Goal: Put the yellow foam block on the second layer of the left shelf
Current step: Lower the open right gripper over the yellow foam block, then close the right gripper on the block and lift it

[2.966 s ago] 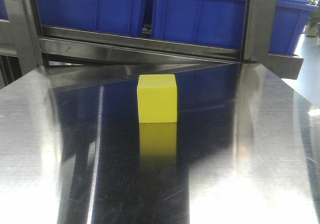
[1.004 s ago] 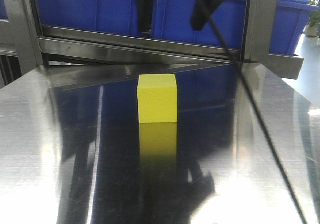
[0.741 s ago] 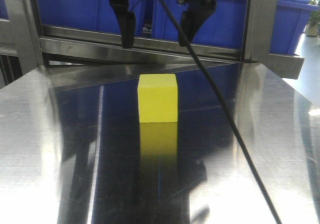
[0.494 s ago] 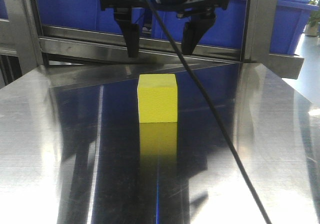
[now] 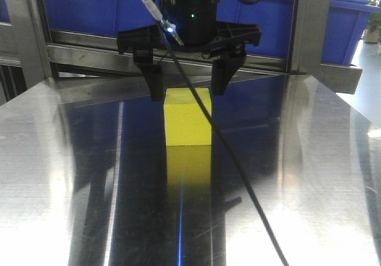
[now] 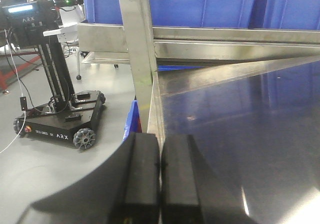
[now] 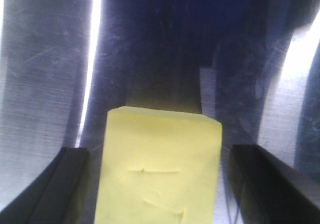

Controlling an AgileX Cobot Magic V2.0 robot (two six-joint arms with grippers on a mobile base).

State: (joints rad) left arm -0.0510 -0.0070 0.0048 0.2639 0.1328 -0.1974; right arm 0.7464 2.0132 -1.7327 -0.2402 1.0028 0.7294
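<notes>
Yellow foam block [image 7: 159, 169]: dents wrist-view only | right jaws apart | left jaws together

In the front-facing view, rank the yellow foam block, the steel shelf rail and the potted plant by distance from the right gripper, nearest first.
1. The yellow foam block: directly below the open right gripper, between its fingers.
2. The steel shelf rail: just behind, running across the view.
3. The potted plant: far right, in the background.
</notes>
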